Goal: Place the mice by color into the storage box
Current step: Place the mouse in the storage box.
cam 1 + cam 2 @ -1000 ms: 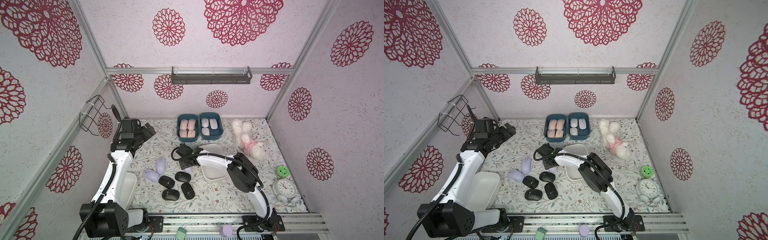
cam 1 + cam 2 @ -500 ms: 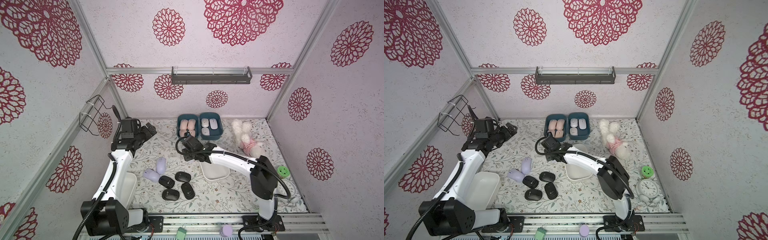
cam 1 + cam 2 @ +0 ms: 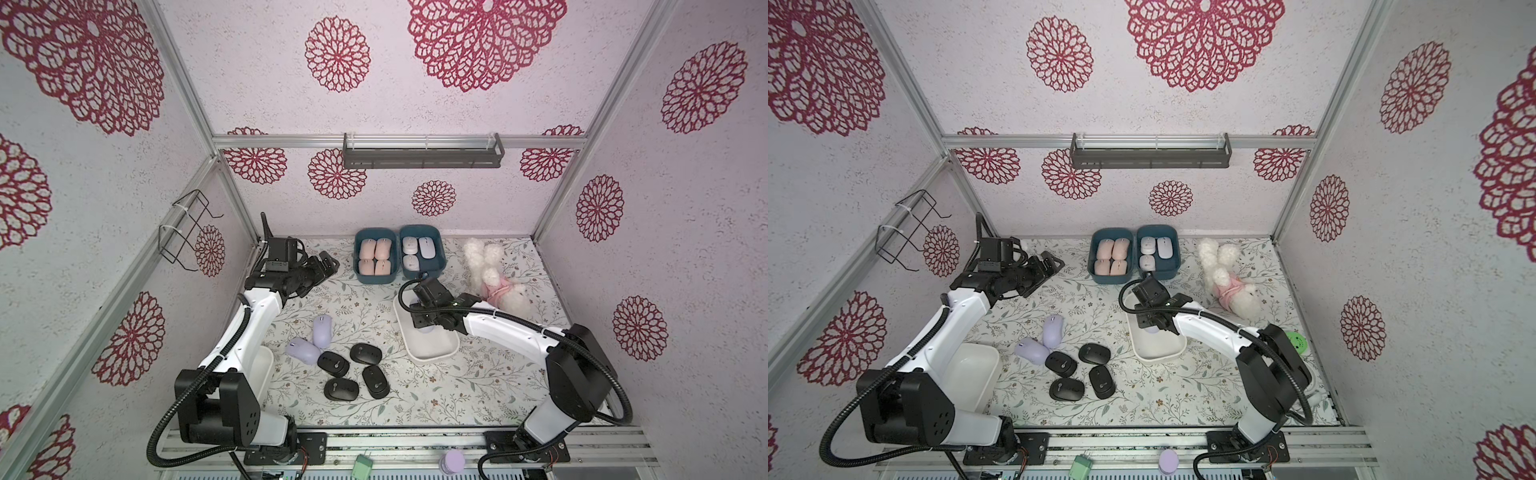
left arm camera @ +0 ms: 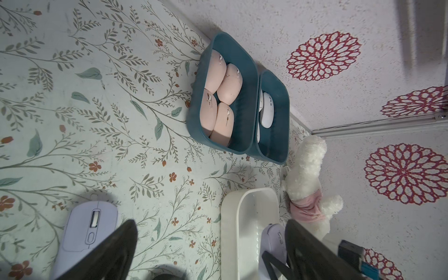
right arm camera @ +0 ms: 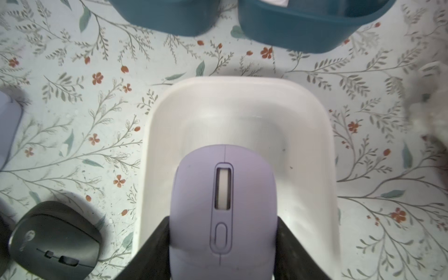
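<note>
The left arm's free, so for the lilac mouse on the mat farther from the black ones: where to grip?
Pinch the lilac mouse across its long sides, mid-body, from straight above: it lies flat, wheel up, and another lilac mouse crowds its near end.

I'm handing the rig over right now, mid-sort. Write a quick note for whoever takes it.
Left hand: open, holding nothing, raised over the back left of the table.
Right hand: shut on a lilac mouse, over the white tray.
Done: four pink mice in one teal box; three white mice in the second teal box beside it.
To do: the held mouse, two lilac mice and four black mice lying on the table. A spare white tray sits by the left arm's base.
</note>
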Robot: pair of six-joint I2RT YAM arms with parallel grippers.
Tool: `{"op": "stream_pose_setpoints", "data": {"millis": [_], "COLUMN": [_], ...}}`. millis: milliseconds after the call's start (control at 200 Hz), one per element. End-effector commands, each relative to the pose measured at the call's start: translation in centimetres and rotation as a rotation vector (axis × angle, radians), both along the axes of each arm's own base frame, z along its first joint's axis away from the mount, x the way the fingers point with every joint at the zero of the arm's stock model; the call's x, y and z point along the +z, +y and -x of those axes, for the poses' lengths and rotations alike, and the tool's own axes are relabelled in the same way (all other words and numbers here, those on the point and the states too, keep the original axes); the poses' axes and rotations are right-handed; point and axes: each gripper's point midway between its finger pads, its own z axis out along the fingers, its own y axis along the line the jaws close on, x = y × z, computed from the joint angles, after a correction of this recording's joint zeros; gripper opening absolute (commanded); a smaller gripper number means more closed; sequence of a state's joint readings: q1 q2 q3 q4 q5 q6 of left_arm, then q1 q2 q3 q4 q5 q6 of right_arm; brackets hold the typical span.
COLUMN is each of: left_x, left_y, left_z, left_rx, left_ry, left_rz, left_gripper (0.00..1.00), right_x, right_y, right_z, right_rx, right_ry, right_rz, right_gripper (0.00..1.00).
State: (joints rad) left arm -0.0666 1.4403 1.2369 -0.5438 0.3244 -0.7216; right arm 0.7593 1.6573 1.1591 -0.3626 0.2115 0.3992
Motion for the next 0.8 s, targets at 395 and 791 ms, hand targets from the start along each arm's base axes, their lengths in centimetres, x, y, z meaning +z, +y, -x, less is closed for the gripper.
{"op": "stream_pose_setpoints", "data": {"millis": [395,791], "left_x": [1.0,1.7], "left_y": [1.0,1.6], "left_z": [-0.7,-0.6], "left_rx": [0.012,0.025], "left_ry": [-0.035,-0.046], "left_rz": [-0.05,-0.051], "left_gripper": [0.97,0.97], "right_x": [-4.3,-0.9], "right_y": [2.6,1.9], "right_z": [-3.7,-3.5], "right_rx": [0.043,0.016], "right_ry": [0.005,-0.035], "right_rz": [-0.053,-0.058], "right_gripper": [0.52,0.74]}}
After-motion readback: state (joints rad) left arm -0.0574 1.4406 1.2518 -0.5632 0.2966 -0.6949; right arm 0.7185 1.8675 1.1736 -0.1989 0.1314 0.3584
